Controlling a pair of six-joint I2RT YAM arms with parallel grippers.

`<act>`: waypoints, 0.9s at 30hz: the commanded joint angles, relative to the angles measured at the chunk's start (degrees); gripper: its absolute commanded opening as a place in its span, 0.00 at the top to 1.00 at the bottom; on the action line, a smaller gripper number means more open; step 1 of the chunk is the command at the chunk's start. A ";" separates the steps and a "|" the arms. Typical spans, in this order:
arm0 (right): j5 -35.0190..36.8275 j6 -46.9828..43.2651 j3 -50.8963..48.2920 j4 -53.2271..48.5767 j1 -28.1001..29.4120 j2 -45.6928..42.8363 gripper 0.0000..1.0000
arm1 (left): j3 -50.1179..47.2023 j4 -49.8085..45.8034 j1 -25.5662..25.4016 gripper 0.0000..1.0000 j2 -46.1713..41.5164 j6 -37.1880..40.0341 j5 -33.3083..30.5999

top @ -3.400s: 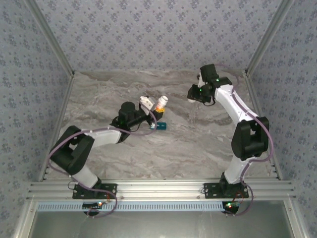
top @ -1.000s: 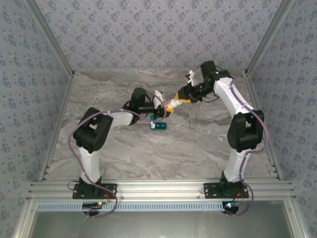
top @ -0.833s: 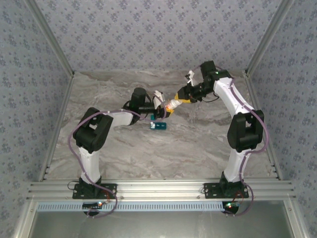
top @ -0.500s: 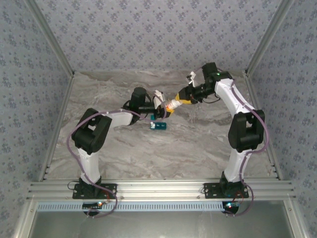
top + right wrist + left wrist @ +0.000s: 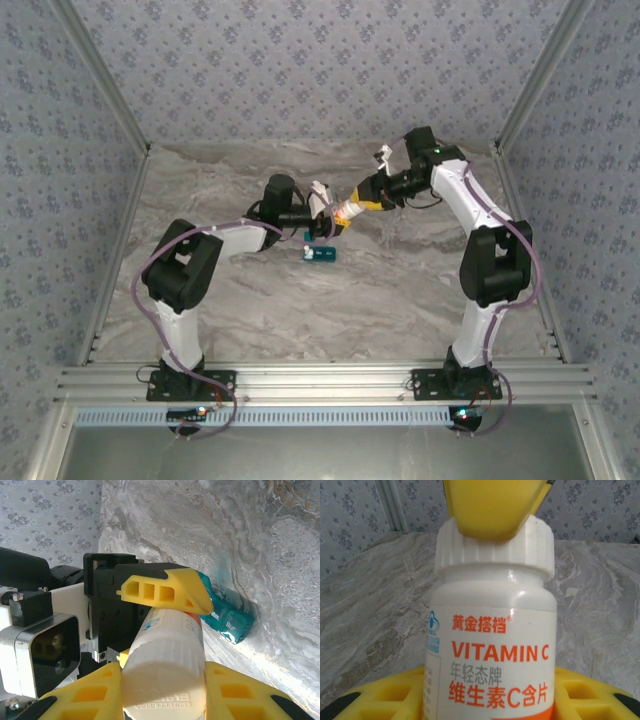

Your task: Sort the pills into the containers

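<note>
Pill box (image 5: 321,254) well inside table (image 5: 300,320) edges.

In the left wrist view, the lower edge is cutting off the bottle (image 5: 492,645) within its label. At center right of the right wrist view, the left gripper's yellow finger is covering part of the pill box (image 5: 227,621). In the top view, the box's compartments are showing too small to tell.

A white bottle (image 5: 492,645) labelled VITAMIN C sits in the middle, cap uppermost. The yellow pads (image 5: 385,697) of the left gripper (image 5: 490,705) flank the bottle's lower end and are closed against it. Above the bottle, a yellow finger (image 5: 490,505), apparently from the other arm, lies on the ribbed white cap (image 5: 495,550). Behind the bottle are the marbled table (image 5: 370,605) and the patterned wall (image 5: 350,510).
</note>
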 commanded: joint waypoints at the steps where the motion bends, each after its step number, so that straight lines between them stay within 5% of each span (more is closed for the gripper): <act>1: -3.04 4.89 -1.86 3.13 1.07 1.34 0.69 | 2.72 2.37 -1.26 1.00 -3.54 2.20 2.40; 13: -0.31 14.02 -5.85 9.15 1.07 -1.18 0.61 | 1.04 3.86 -1.89 1.00 -3.85 3.81 -4.51; 20: 0.20 17.89 -7.69 12.23 0.60 -4.60 0.39 | 1.38 4.59 -1.76 1.00 -2.55 1.99 -4.99; 27: 0.91 19.78 -9.16 14.53 -1.64 -8.51 0.28 | 1.37 5.98 -1.64 1.00 -2.00 0.22 -4.95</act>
